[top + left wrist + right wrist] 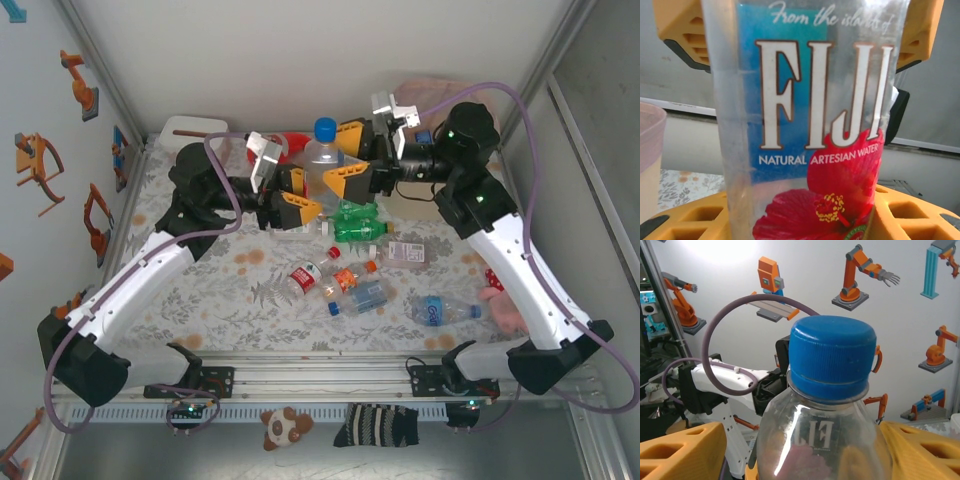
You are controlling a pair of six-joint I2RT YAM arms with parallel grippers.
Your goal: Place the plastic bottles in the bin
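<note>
The left hand [303, 196] is squeezing the lower part of a big clear bottle [800, 125]. Its yellow fingers [685, 222] are pressing on both sides, so it is clamped on the bottle. The right hand [347, 158] is reaching in from 3 o'clock. Its fingers [680, 450] are sitting on each side of the bottle's shoulder, but I cannot tell if they are gripping it or only standing close. The bottle is standing upright in the air between the two hands, above the far middle of the worktop [220, 290]. It is looking see-through and seems empty. It is wearing a blue cap [832, 357] and a blue label with big white letters and a red flower. The bin [428, 90] is waiting near it at about 1 o'clock, behind the right arm, with its pink liner showing. I cannot see inside it, so I cannot say how many bottles are lying in there. The job is looking far from done. At 6 o'clock from the hands, a green bottle [357, 227], a red-label bottle [305, 276], a blue-label bottle [362, 297] and a few more are lying on their sides on the worktop.
</note>
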